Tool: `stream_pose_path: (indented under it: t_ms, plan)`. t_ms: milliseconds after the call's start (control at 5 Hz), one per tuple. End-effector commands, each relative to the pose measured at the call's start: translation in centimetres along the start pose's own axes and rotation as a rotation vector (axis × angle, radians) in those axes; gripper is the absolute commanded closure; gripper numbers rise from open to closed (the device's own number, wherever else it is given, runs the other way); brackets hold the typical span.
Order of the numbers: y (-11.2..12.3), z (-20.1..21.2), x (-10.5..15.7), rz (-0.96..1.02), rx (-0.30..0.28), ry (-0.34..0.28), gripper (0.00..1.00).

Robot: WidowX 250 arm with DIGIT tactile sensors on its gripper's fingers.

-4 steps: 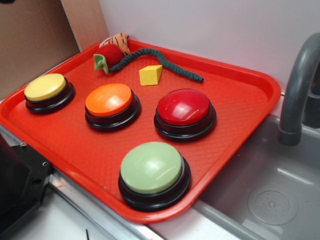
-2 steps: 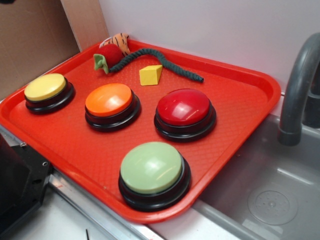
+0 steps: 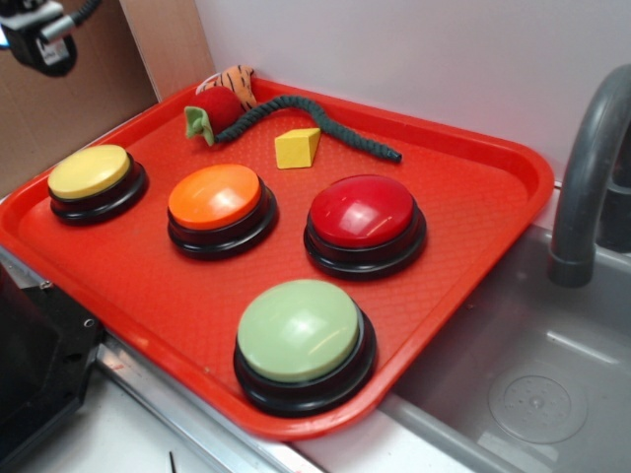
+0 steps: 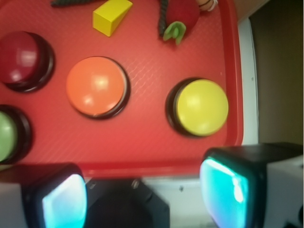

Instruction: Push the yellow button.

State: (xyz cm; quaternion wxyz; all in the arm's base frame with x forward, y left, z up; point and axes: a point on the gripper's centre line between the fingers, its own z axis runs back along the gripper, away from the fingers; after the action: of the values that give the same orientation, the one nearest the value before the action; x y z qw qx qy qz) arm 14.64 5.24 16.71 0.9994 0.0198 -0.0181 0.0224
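Note:
The yellow button (image 3: 89, 170), a pale-yellow dome on a black base, sits at the left end of the red tray (image 3: 473, 212). In the wrist view it (image 4: 202, 107) lies ahead and to the right, near the tray's right rim. My gripper (image 3: 35, 34) shows only at the top left corner of the exterior view, high above and behind the button. In the wrist view the gripper (image 4: 142, 194) is open and empty, its two fingers wide apart over the tray's near edge.
An orange button (image 3: 214, 196), a red button (image 3: 363, 211) and a green button (image 3: 299, 330) stand on the tray. A yellow wedge block (image 3: 297, 147), a dark rope (image 3: 306, 113) and a red plush toy (image 3: 219, 103) lie at the back. A grey faucet (image 3: 587, 177) and sink are at right.
My gripper has come into the exterior view at the top left corner; before it was out of sight. Nothing on the tray has moved.

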Motion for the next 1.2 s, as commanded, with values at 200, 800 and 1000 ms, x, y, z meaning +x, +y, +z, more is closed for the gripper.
stream_pose_path:
  t_ms: [200,800,1000]
  plan:
    - [6.9,-7.4,0.2,0.135,0.046,0.045,0.0]
    - [7.6,-12.2,0.9,0.034,0.024,0.034,0.0]
    - [7.2,-11.6,1.1,0.024,0.035,0.034,0.0]
